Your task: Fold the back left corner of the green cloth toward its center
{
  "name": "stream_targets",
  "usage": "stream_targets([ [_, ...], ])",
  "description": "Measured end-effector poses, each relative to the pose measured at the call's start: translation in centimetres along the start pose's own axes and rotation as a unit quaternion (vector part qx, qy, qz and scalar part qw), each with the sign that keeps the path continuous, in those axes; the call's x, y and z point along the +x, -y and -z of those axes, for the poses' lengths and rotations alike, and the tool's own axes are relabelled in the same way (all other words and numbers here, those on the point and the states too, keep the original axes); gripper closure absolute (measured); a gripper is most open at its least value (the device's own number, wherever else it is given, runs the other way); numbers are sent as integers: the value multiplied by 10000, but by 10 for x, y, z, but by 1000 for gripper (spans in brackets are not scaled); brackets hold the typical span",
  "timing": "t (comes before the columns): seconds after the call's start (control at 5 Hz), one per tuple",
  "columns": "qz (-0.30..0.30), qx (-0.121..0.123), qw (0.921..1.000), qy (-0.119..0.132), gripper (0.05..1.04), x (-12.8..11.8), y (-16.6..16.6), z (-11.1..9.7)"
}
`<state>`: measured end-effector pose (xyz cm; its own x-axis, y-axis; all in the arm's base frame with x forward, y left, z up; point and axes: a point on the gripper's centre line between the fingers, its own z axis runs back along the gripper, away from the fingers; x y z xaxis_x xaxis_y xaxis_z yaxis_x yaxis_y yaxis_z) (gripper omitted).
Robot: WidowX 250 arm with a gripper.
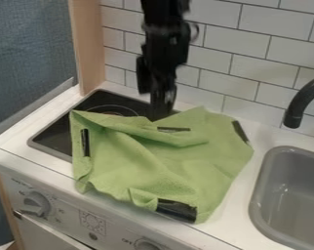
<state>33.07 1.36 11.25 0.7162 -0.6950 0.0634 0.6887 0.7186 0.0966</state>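
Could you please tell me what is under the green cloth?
The green cloth lies over part of the black stovetop and part of the white counter. Whatever else may be beneath it is covered and can't be seen.

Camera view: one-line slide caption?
Black robot gripper at the back edge of a rumpled green cloth with black patches, spread partly over a black stovetop, grey sink at right.

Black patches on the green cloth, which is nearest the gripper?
The upper patch, showing just below the gripper; the left patch, right patch and bottom patch lie farther away.
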Motion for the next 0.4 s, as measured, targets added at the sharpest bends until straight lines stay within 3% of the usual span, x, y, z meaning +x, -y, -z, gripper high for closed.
stream_targets([
  [0.2, -1, 36, 10000, -17, 83, -1, -6, -13],
  [0.4, 22, 36, 10000, -17, 83, -1, -6, -13],
])
